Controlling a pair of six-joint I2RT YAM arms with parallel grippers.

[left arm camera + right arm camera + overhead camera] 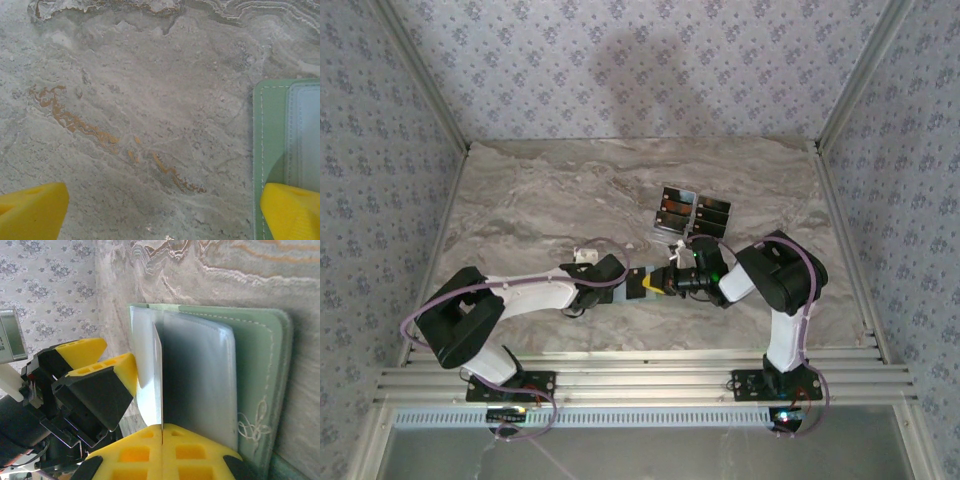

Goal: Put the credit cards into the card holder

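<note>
The card holder [260, 365] lies open on the marble table, pale green with a grey-blue inside. My right gripper [162, 429] is shut on a credit card [159, 375], seen edge-on and held nearly flat over the holder. My left gripper [107, 360] is open beside the holder. In the left wrist view its right fingertip [292, 210] overlaps the card holder [270, 130] at its green edge, and the other fingertip [32, 210] is over bare table. Both grippers [642, 284] [670, 281] meet at the table's middle. More black credit cards [675, 210] [712, 215] lie just behind them.
Patterned walls enclose the marble table [540, 200] on three sides, with metal posts at the corners. The arm bases stand on an aluminium rail [640, 380] along the near edge. Bare table stretches to the left and behind the loose cards.
</note>
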